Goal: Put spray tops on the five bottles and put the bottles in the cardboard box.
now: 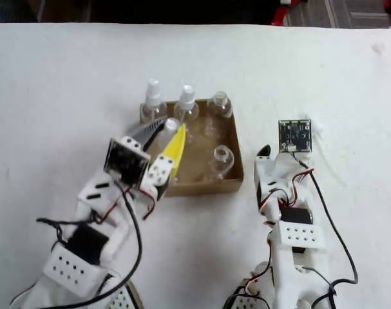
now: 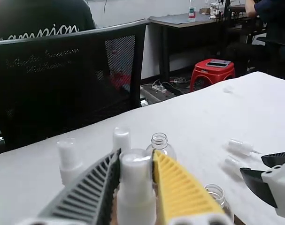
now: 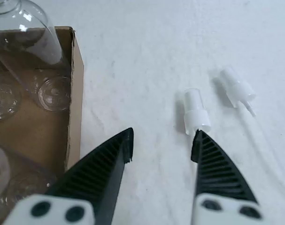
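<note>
- Right wrist view: nearest spray top point(image 3: 196, 112) lies on its side on the table point(image 3: 147, 47). It sits right at the tip of one finger of the right gripper point(image 3: 162, 135); touching or just short, can't tell.
- That top is not between the jaws. It is ahead and off-centre, on the side away from the cardboard box point(image 3: 76, 93). Its long axis runs roughly along the gripper's reach line.
- Farther out on the same side lies the second spray top point(image 3: 236, 89), angled.
- Right gripper is spread wide and holds nothing. The right arm lies low along the table beside the box.
- Judgement: the right arm is clearly nearer both loose tops. It likely needs a small shift away from the box and forward so the jaws straddle the top.
- Left gripper point(image 2: 135, 157) is clamped on the white top of the held bottle point(image 2: 133, 187), over the box's near-left part, arm angled in.
- High view: far open bottle point(image 1: 219, 103) at the far-right corner, near open bottle point(image 1: 221, 158) inside near the front.
- First capped bottle point(image 1: 153, 96) and next capped bottle point(image 1: 185, 100) stand at the far edge; inside or behind, unclear.
</note>
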Action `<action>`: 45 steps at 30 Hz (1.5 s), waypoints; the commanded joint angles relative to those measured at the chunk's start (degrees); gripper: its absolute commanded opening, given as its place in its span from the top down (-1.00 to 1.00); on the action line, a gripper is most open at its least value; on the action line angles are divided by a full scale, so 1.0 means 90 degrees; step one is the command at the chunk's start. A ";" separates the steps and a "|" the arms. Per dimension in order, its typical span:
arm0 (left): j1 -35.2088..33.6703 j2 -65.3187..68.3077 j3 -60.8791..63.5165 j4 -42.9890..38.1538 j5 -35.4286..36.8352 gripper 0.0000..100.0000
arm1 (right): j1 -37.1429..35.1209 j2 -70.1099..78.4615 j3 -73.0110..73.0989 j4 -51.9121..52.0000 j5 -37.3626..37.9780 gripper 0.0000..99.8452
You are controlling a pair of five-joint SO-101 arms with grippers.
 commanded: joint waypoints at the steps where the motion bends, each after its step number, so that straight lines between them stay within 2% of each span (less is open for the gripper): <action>1: 0.0024 -0.0835 0.0977 -0.0899 0.0078 0.95 | -0.0054 0.0005 -0.0068 -0.0103 0.0078 0.63; 7: -0.0044 -0.1324 0.1915 -0.1641 0.0078 0.95 | -0.0054 0.0005 -0.0068 -0.0093 0.0078 0.63; 13: -0.0249 -0.1343 0.1973 -0.1631 0.0137 0.94 | -0.0054 0.0005 -0.0068 -0.0093 0.0078 0.63; 16: -0.0249 -0.1343 0.1983 -0.1582 0.0186 0.83 | -0.0054 0.0005 -0.0068 -0.0093 0.0078 0.63; 20: -0.0239 -0.1372 0.1817 -0.1065 0.0674 0.75 | -0.0054 0.0005 -0.0068 -0.0093 0.0088 0.63; 25: -0.0249 -0.1372 0.1377 -0.0352 0.0733 0.73 | -0.0063 0.0005 -0.0068 -0.0093 0.0088 0.63; 31: -0.0503 -0.1382 0.1221 -0.0342 0.0733 0.73 | -0.0063 0.0005 -0.0068 -0.0093 0.0088 0.63; 35: -0.1031 -0.1382 0.0703 -0.0215 0.0967 0.73 | -0.0063 0.0005 -0.0068 -0.0093 0.0088 0.63; 41: -0.1451 -0.1372 -0.0469 0.1621 0.1963 0.49 | -0.0063 0.0005 -0.0068 -0.0103 0.0088 0.63; 45: -0.1783 -0.1353 -0.0713 0.1875 0.2081 0.49 | -0.0063 0.0005 -0.0068 -0.0103 0.0088 0.63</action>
